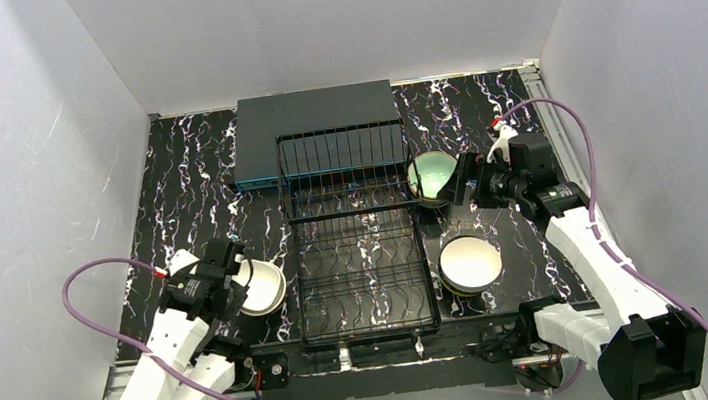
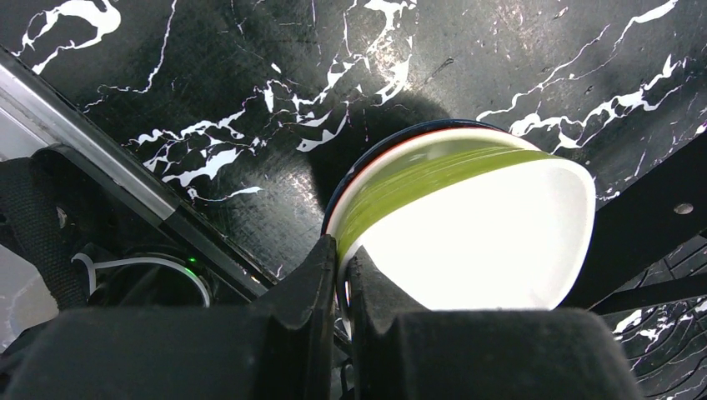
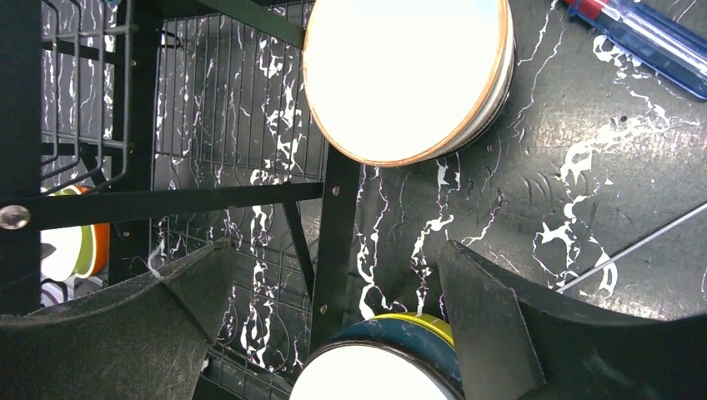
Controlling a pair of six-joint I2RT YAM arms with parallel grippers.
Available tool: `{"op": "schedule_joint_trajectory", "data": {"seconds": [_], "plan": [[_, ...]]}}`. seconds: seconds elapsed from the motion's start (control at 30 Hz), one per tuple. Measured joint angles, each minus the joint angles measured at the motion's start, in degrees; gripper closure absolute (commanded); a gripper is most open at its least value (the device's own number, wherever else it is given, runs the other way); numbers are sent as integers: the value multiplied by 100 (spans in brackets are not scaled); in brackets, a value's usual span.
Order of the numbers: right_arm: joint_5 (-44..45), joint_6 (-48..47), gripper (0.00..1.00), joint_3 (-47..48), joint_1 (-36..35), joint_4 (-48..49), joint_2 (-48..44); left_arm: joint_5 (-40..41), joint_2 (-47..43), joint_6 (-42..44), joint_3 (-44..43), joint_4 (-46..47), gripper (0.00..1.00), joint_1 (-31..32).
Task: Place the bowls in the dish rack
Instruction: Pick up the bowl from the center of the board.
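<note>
The black wire dish rack (image 1: 359,235) stands mid-table and holds no bowls. At its left is a stack of bowls (image 1: 261,286). My left gripper (image 1: 236,274) is shut on the rim of the top one, a lime green bowl (image 2: 467,225) with a white inside, one finger (image 2: 313,275) outside the wall and one inside. Right of the rack, my right gripper (image 1: 459,183) stands open and empty just beside a mint-lined bowl (image 1: 433,176). Its wrist view shows a dark blue wall (image 3: 400,337) over a yellow bowl, low between the open fingers (image 3: 200,275). A beige-rimmed stack (image 1: 470,262) sits farther back.
A flat dark grey box (image 1: 312,129) lies behind the rack. A blue-handled tool (image 3: 642,33) lies on the marbled black table past the beige-rimmed bowl (image 3: 408,75). White walls close in both sides and the back.
</note>
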State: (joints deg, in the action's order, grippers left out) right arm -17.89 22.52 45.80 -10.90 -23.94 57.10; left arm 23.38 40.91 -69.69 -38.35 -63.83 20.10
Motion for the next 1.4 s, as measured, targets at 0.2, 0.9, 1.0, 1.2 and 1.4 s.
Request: {"op": "schedule_joint_trajectory", "data": {"seconds": [0.2, 0.9, 1.0, 1.2, 1.4], "plan": [[-26, 4, 1, 170, 0, -9, 9, 57, -293, 22, -57, -162, 100, 0], [-293, 433, 1, 1259, -2, 48, 251, 350, -1311, 1154, -1300, 474, 100, 0], [-529, 535, 1, 1443, -2, 146, 269, 299, -1314, 1447, -1563, 765, 100, 0], [-1220, 782, 1, 1622, -74, 605, 302, -114, -1344, 1910, -1919, 1401, 100, 0], [-1606, 997, 1, 1624, -476, 1132, 284, -1421, -1309, 2402, -1989, 2553, 100, 0]]}}
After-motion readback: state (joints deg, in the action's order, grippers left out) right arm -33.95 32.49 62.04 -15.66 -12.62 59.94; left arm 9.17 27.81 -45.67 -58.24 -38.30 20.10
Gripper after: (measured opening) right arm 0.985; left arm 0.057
